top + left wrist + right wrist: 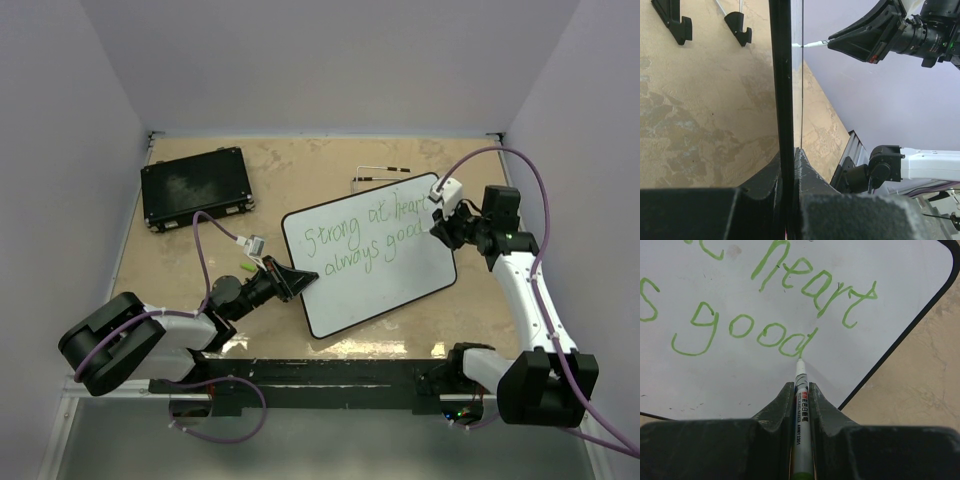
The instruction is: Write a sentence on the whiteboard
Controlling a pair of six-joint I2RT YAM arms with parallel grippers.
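— Right hand (801, 390) first: what's in it?
— Both fingers (782, 405) are pressed onto a green marker (800, 374), its tip meeting the whiteboard (385, 290) at the foot of the "d" in "good". My left hand (291, 279) is clamped on the board's left edge, the black rim pinched between its fingers.
— And the sentence (364, 236)?
— Two green lines, "Strong at heart" over "always good", across the board's upper half; the lower half is plain white.
— Edges?
— My tip sits near the board's right rim; just past the rounded corner the tan desk (300, 165) begins. The board sits turned at an angle, its far right corner close to a thin wire piece (380, 172), though whether they touch I can't tell.
— Room to move?
— Bare desk shows behind the board and along its near side. A flat black case (195, 188) lies well apart at the far left. Lilac walls close the desk on three sides; my right arm stands near the right one.
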